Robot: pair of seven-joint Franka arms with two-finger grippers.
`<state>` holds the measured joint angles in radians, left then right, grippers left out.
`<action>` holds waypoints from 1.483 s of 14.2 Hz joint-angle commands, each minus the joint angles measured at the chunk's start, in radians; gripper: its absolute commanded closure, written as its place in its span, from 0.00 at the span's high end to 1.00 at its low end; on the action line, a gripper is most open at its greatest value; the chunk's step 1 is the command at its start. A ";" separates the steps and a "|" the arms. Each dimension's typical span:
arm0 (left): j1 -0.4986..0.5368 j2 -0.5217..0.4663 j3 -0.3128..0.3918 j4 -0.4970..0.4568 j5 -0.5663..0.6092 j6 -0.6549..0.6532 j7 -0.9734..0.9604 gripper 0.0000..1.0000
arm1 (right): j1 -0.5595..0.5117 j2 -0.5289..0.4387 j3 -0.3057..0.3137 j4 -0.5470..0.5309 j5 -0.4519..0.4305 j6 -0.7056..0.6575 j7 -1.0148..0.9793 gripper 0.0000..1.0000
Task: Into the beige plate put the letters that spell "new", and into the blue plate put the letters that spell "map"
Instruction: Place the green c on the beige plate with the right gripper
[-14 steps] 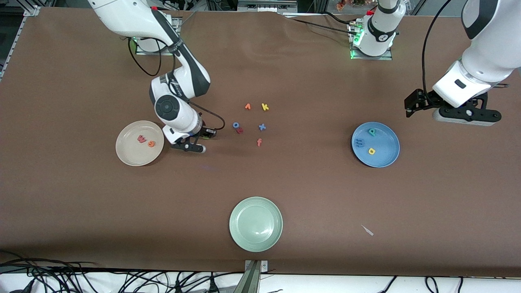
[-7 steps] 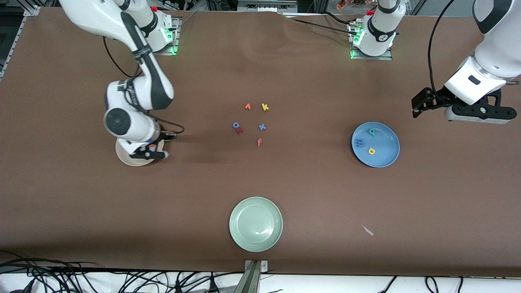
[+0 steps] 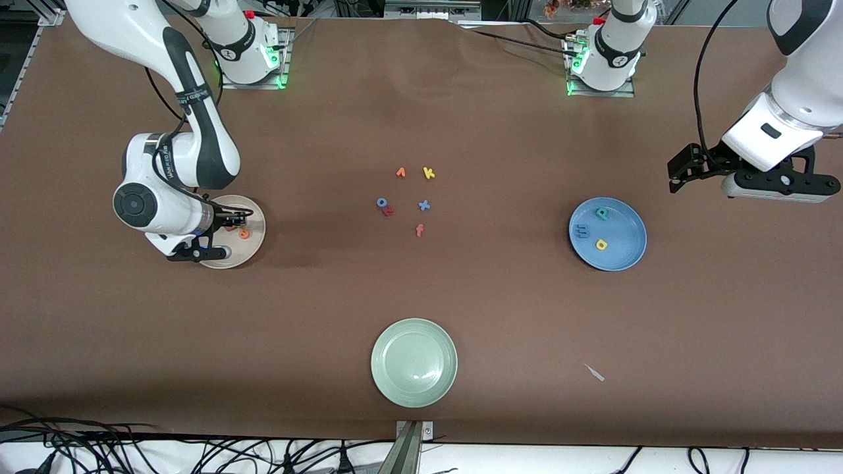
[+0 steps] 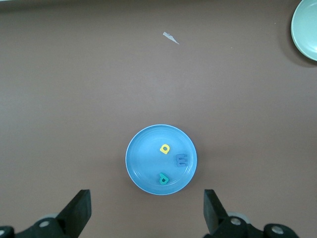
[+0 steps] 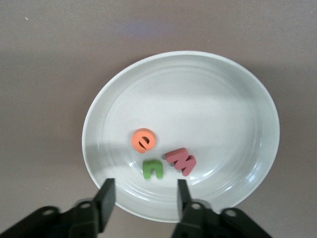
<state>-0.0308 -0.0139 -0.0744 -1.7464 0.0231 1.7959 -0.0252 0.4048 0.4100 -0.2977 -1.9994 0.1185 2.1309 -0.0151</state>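
Right wrist view: the beige plate (image 5: 181, 134) holds the orange e (image 5: 144, 140), the green n (image 5: 152, 169) and the pinkish-red w (image 5: 181, 161), all lying flat and free. The right gripper (image 5: 143, 196) hangs over the plate's rim, fingers apart, nothing between them.

Front view: the same plate (image 3: 245, 247) lies at the right arm's end of the table (image 3: 421, 296), half covered by the arm; only the e (image 3: 244, 232) reads clearly there, the n is hidden, and the right gripper (image 3: 197, 253) shows only in part.

Left wrist view: the blue plate (image 4: 141, 153) carries the yellow a (image 4: 165, 148), blue m (image 4: 182, 159) and teal p (image 4: 162, 178). The left gripper (image 4: 146, 210) waits with fingers wide apart and empty, their rear parts cut off at the frame edge.

Front view: the blue plate (image 3: 625, 253) sits toward the left arm's end, the left gripper (image 3: 767, 187) in the air beside it. Spare letters (image 3: 408, 197), among them a yellow k (image 3: 429, 173), cluster mid-table; a pale green plate (image 3: 413, 362) lies nearest the camera.
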 commanded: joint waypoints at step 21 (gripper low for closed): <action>0.005 0.026 -0.013 0.039 -0.025 -0.053 0.028 1.00 | 0.008 0.012 0.009 0.255 0.052 -0.264 -0.006 1.00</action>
<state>-0.0310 -0.0039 -0.0824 -1.7418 0.0231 1.7672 -0.0196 0.4132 0.4120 -0.2869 -1.8107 0.1512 1.9512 -0.0149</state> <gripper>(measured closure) 0.000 0.000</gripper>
